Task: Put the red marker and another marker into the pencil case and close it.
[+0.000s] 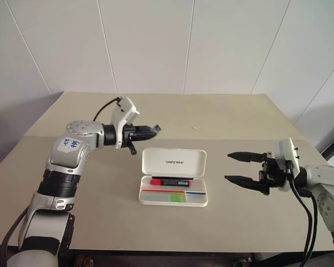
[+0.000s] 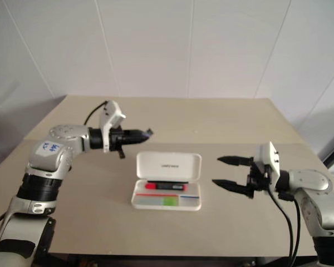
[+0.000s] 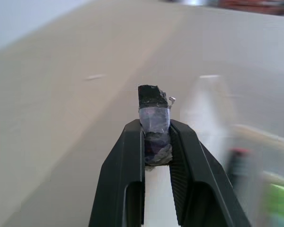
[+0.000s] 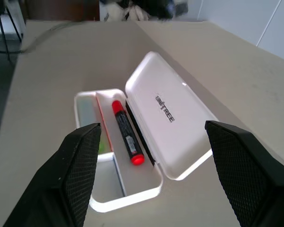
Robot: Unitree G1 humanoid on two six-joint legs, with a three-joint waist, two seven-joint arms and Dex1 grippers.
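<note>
The left claw (image 1: 154, 129) is hovering above the desk (image 1: 89, 183), pinched nearly shut on a small dark, taped scrap. The case (image 1: 174, 177) is lying open mid-desk, the red marker (image 1: 171, 182) and a thin black pen already sitting inside. The right claw (image 1: 244, 168) is waiting wide open and empty beside it. The lid is still open.

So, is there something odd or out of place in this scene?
Only one thing: the left end effector, raised behind the open pencil case, pinches a small dark scrap between its fingers. The red marker and a thin black pen already lie inside the case.
</note>
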